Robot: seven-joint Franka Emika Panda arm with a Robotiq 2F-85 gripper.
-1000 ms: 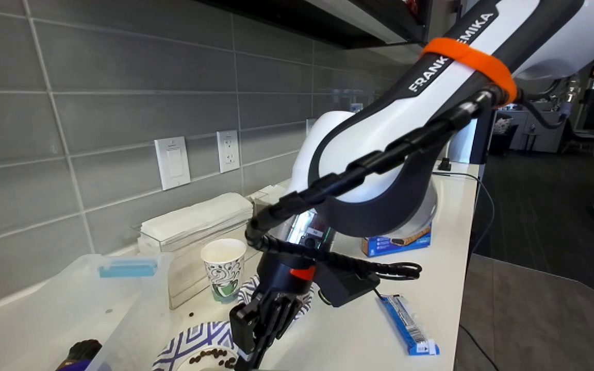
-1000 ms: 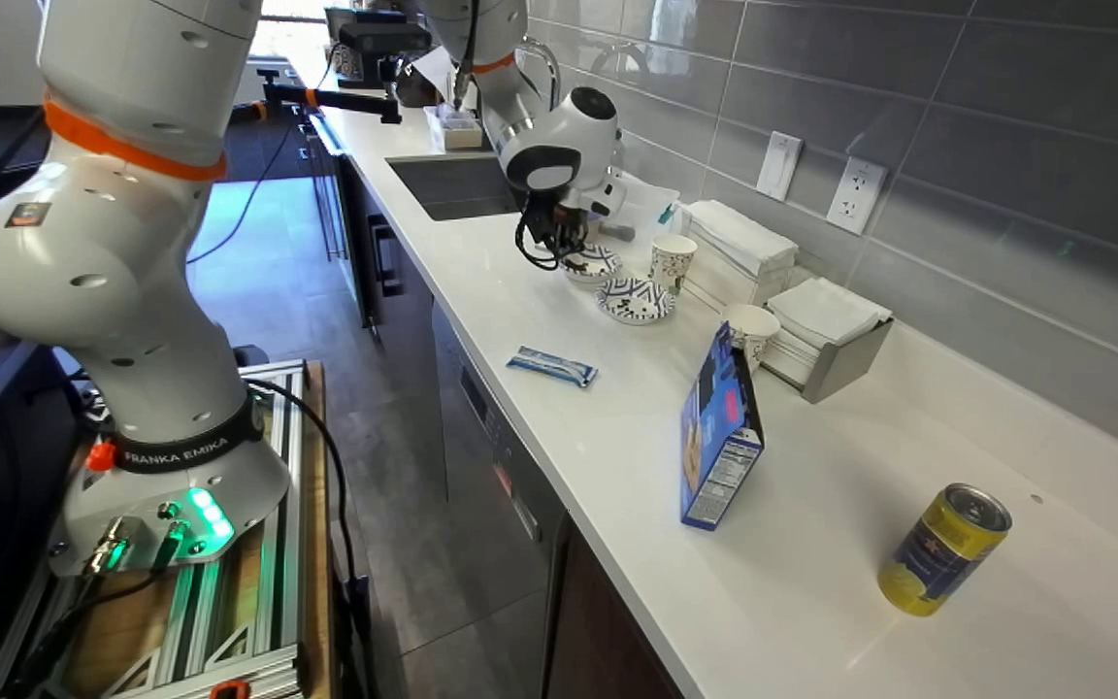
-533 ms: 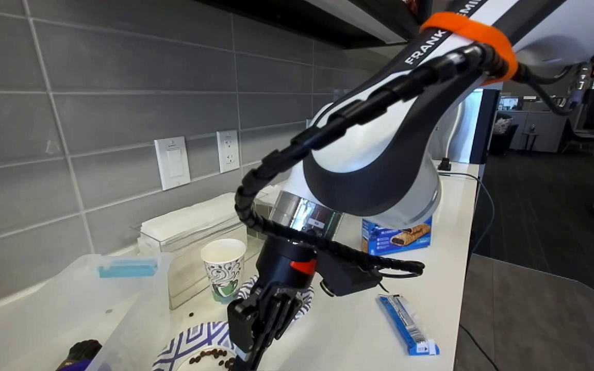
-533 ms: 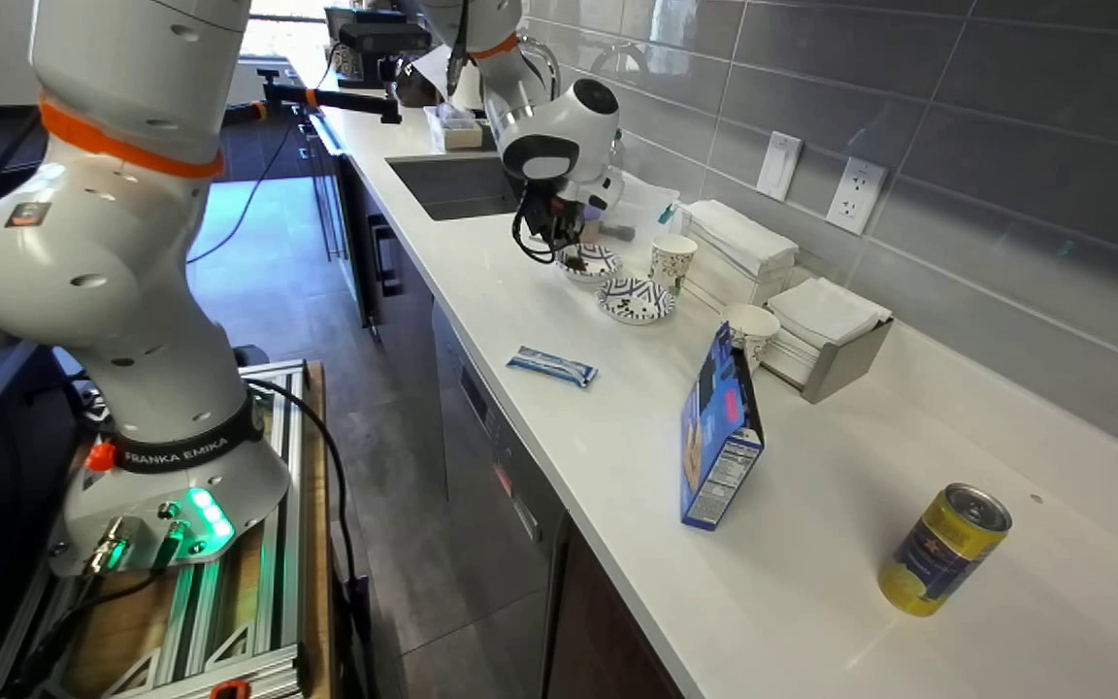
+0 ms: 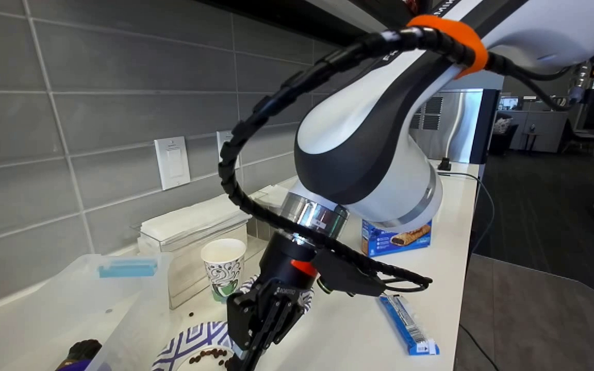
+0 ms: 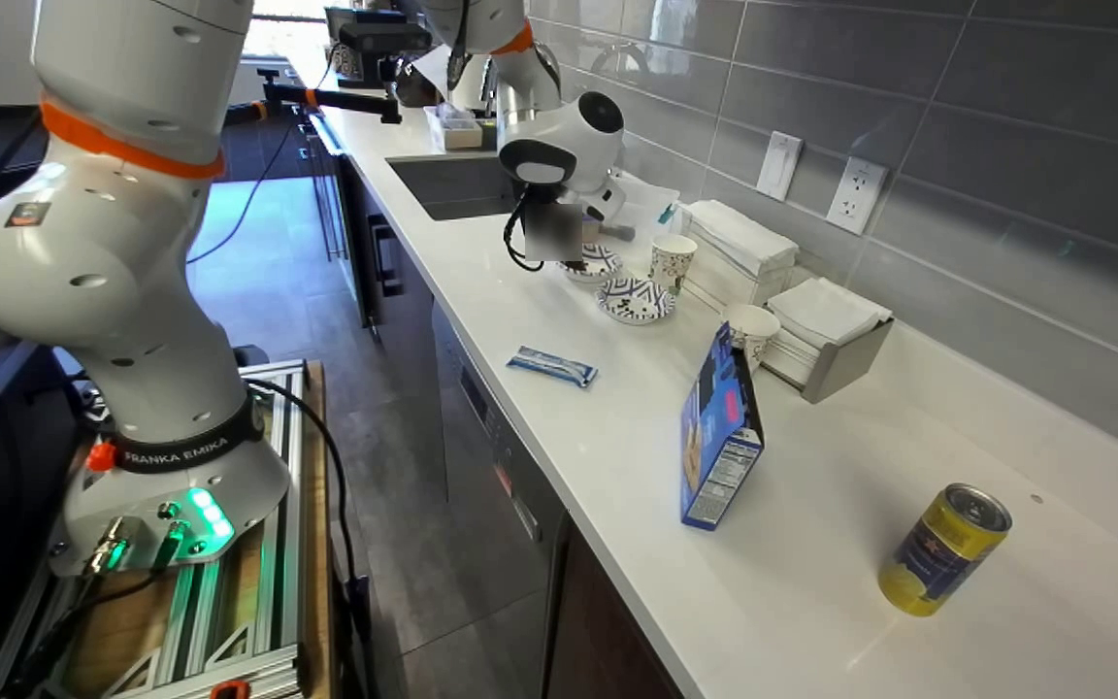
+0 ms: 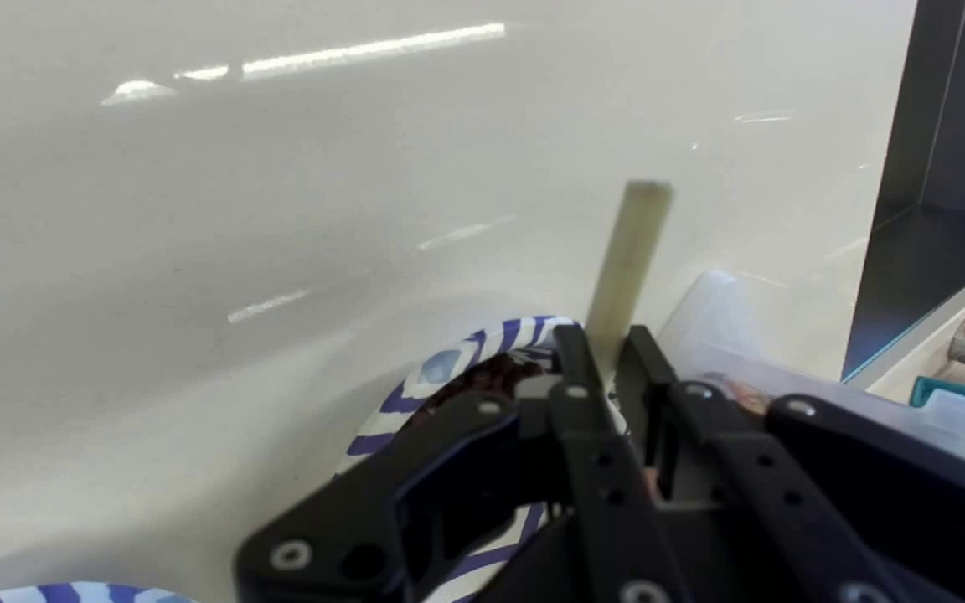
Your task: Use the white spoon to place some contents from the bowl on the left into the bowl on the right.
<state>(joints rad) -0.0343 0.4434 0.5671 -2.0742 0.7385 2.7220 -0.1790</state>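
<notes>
My gripper [image 7: 606, 345] is shut on the pale handle of the white spoon [image 7: 632, 251], which stands up between the fingertips. The spoon's lower end is hidden behind the fingers. Below is a paper bowl with a purple pattern [image 7: 369, 442], holding dark beans [image 7: 482, 378]. This bowl also shows in both exterior views [image 5: 201, 334] [image 6: 603, 256], with the gripper over it. A second patterned bowl [image 6: 636, 299] stands close beside it, with dark specks inside; its rim shows in the wrist view [image 7: 85, 594]. In an exterior view a grey blur covers the gripper.
A paper cup [image 5: 224, 270] and napkin holders [image 5: 194, 232] stand by the wall. A clear plastic bin [image 5: 142, 304] is beside the bean bowl. A wrapped bar [image 5: 408, 324], a blue box [image 6: 714, 437] and a yellow can [image 6: 945, 550] stand or lie on the counter. A sink [image 6: 452, 186] lies beyond.
The arm's wrist has tilted and turned, its upper part swinging left in an exterior view, while the fingers stay near the bean bowl. The bowls have not moved.
</notes>
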